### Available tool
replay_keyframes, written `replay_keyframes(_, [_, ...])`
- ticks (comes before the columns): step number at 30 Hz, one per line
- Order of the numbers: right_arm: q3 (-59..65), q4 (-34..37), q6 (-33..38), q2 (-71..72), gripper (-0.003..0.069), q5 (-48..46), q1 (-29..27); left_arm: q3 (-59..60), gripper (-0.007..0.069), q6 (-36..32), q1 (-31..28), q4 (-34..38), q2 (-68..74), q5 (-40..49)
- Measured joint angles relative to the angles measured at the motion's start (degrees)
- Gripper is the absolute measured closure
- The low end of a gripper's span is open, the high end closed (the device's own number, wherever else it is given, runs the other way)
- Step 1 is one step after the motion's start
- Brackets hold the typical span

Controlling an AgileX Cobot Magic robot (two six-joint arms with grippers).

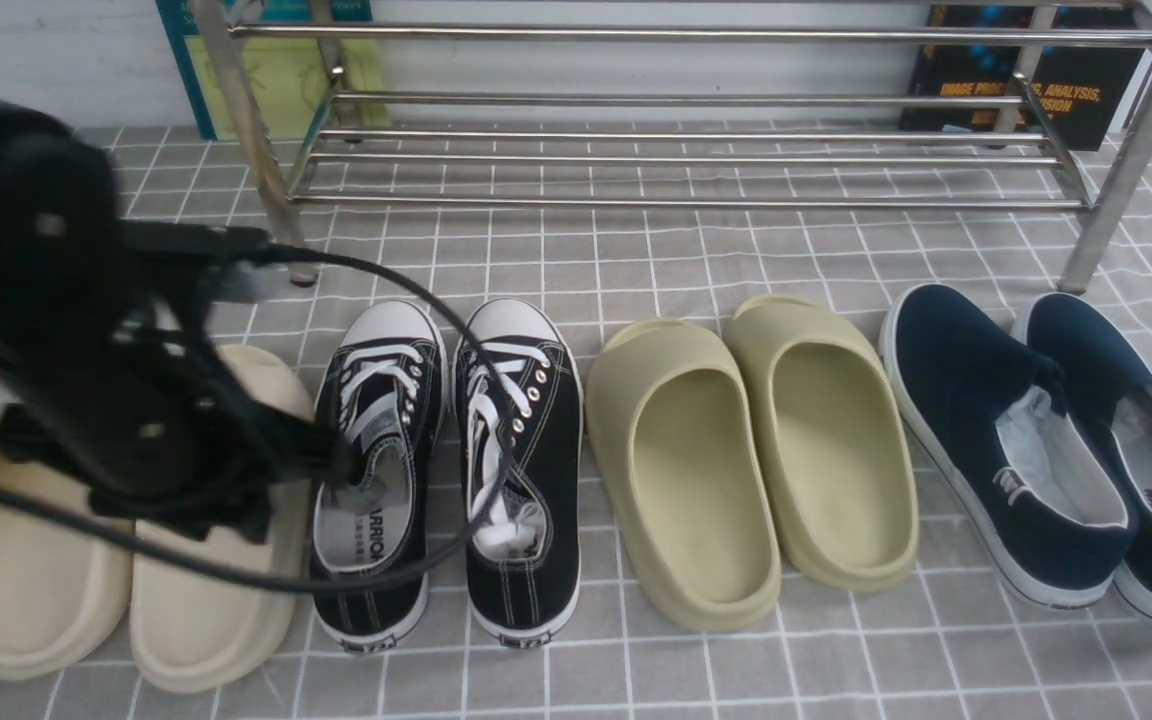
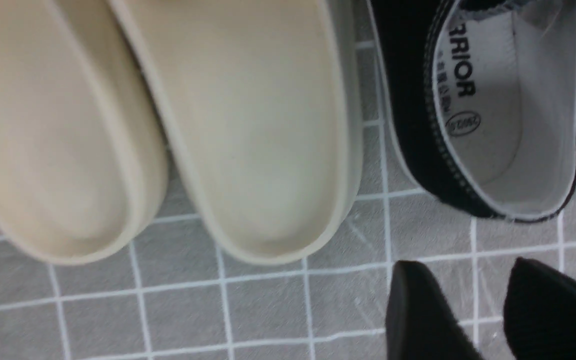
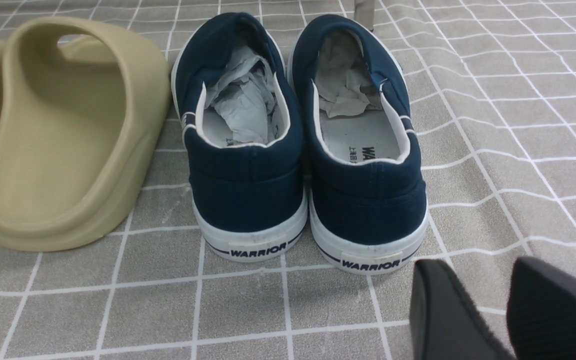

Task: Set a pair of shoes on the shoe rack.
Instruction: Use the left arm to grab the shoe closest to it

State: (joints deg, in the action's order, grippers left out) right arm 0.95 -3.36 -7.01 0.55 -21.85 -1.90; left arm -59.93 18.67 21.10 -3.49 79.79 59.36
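The left pincer [image 2: 488, 320] stands fairly wide with nothing between its fingers, low over the desk [image 2: 268, 300]. Straight ahead of its tips is the open heel of the nearer of the two sneakers [image 1: 551, 470]. Both sit on the desk with toes toward the rack [image 1: 676, 160], neither lifted yet.

Close beside that heel, on the pincer's outer side, lie the beige slides [image 2: 248, 125]. That is my first worry: with a small drift outward, a finger could land on a slide or pinch its wall together with the canvas.

The second is the canvas itself (a soft collar, I'd guess). It may fold under the squeeze, so the shoe swings toe-down or slips out.

Third, the arm's own cable [image 1: 509, 450] loops right across both sneakers in the front view. A lift could drag it over the laces and tug the second shoe askew.

Farther out, the rack is only tubes with gaps, so a shoe set down crooked could tip between them or knock the front bar.

The right pincer [image 3: 493, 330] is also parted and empty. It sits behind the slip-ons [image 3: 298, 150], with the olive slides [image 1: 746, 450] between it and the sneakers. Closing there would take the wrong pair.
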Motion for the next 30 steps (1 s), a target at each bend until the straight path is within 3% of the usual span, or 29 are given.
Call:
replay_keyframes(5, [0.0,0.0,0.0,0.0,0.0419,0.0,0.0,-0.1,0.0171,3.2,0.4,0.0,5.3,-5.9])
replay_keyframes(12, [0.0,-0.1,0.0,0.0,0.0419,0.0,0.0,-0.1,0.0169,4.4,0.4,-0.4,10.2,-11.7])
replay_keyframes(19, [0.0,-0.2,0.0,0.0,0.0419,0.0,0.0,-0.1,0.0295,7.0,0.4,-2.4,14.7,-12.5])
replay_keyframes(25, [0.0,-0.2,0.0,0.0,0.0419,0.0,0.0,-0.1,0.0515,8.3,0.4,-5.2,16.2,-12.6])
replay_keyframes(30, [0.0,-0.2,0.0,0.0,0.0419,0.0,0.0,-0.8,0.0638,8.4,0.4,-6.5,16.2,-12.0])
